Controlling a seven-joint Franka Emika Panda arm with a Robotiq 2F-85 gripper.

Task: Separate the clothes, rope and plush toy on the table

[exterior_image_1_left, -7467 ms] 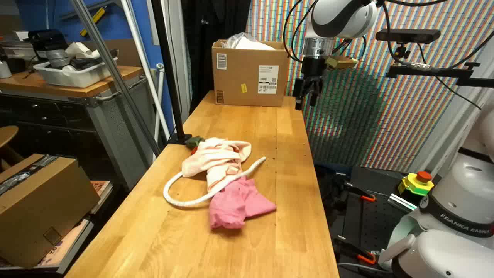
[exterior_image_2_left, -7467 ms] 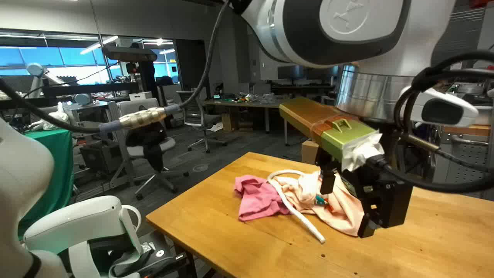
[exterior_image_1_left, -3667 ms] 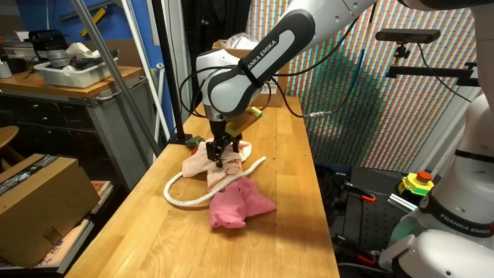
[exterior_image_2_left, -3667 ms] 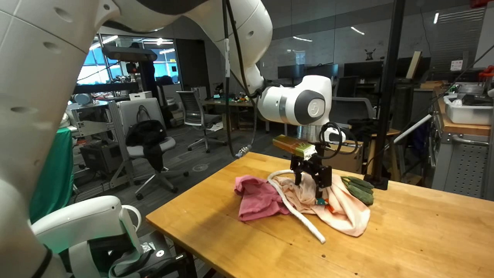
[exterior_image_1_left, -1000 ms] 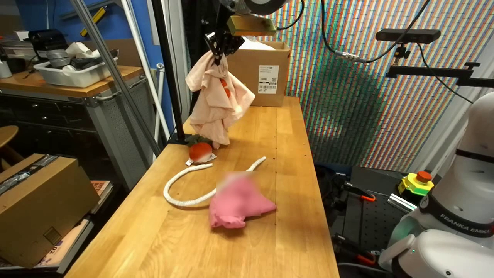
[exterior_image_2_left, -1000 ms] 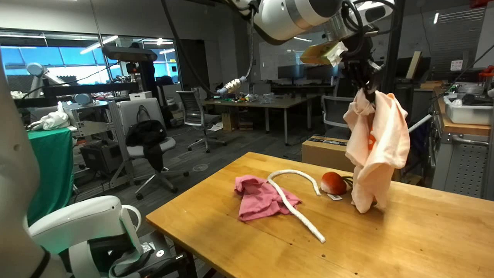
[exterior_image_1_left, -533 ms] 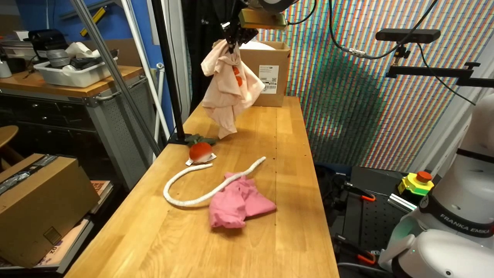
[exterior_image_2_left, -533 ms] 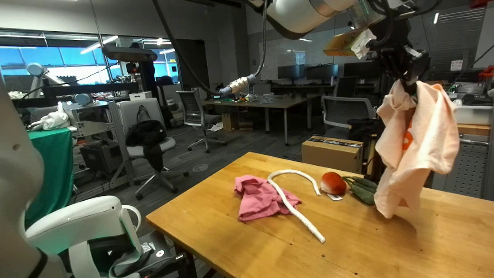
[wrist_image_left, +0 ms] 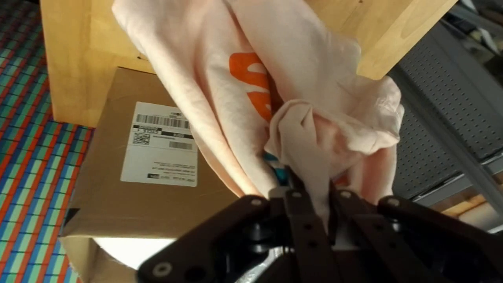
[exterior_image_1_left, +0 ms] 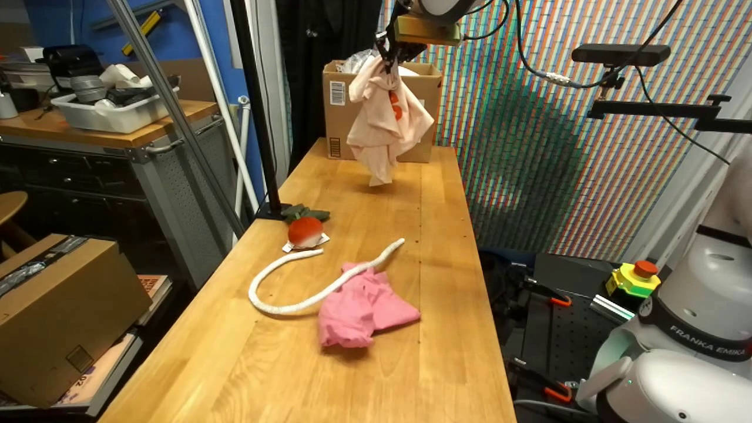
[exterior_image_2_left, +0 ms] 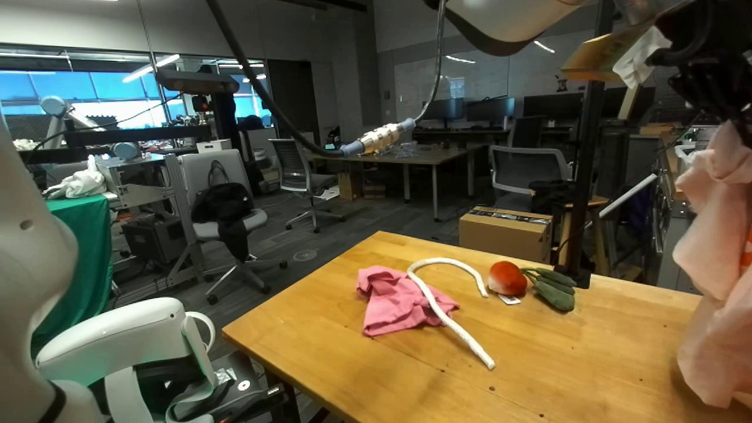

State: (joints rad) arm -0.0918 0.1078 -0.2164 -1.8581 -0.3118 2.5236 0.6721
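Pincer (wrist_image_left: 311,186) clamped on one peach garment (exterior_image_1_left: 382,126), one pink garment (exterior_image_1_left: 361,311) under one white rope (exterior_image_1_left: 282,309), one plush toy (exterior_image_2_left: 510,279).

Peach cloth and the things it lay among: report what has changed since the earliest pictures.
The jaws have closed on the peach cloth, lifted it and carried it away toward the cardboard box. That uncovered more of the toy and of the rope. The rope still lies across the pink cloth; both stayed as they were.
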